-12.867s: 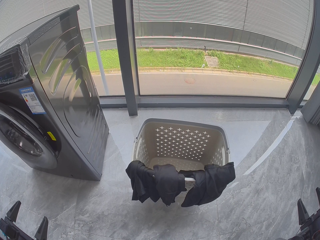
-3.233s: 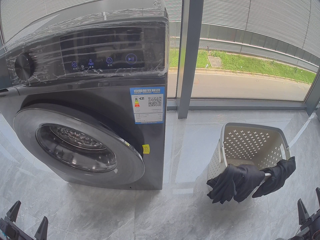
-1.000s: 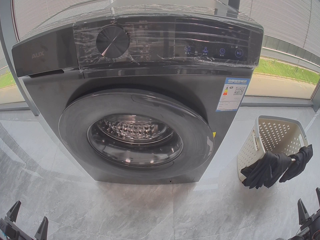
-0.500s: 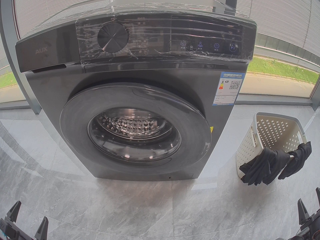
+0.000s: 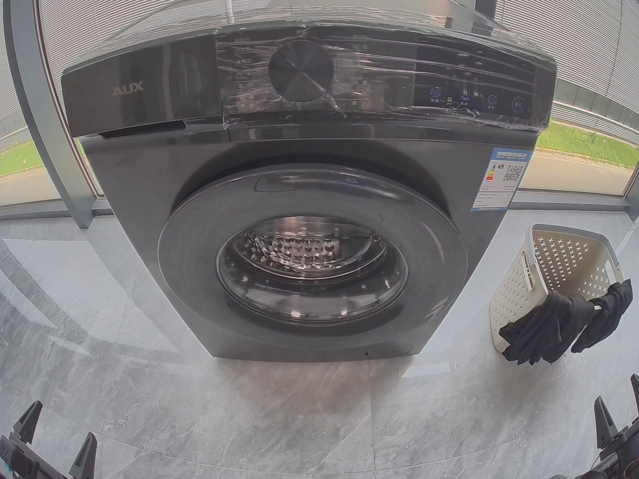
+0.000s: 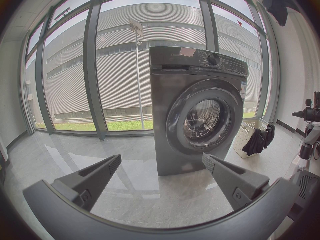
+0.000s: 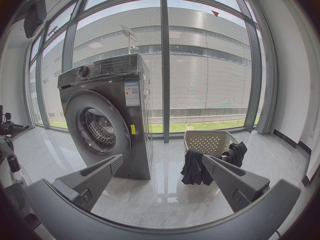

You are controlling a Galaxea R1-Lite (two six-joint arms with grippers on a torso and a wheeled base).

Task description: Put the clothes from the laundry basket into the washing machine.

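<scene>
Washing machine, dark grey and front-loading, stands on the pale marbled floor directly ahead, with glass window walls behind it. Its round door is shut, and the steel drum shows through the glass. A dial sits in the middle of the control panel, which is wrapped in clear film.

To the robot's right of the machine, near its front corner but apart from it, stands the cream laundry basket with star-shaped holes in its walls. The clothes, all dark, are draped over the basket's near rim and hang down its outside, in two bunches side by side.

Both arms are held low, well short of the machine and the basket. The left gripper sits at the lower left corner of the head view with its fingers pointing forward; its wrist camera looks at the machine's door, and its jaws are spread wide with nothing between them. The right gripper sits at the lower right corner, also spread wide and empty; its wrist camera looks toward the gap between machine and basket.
</scene>
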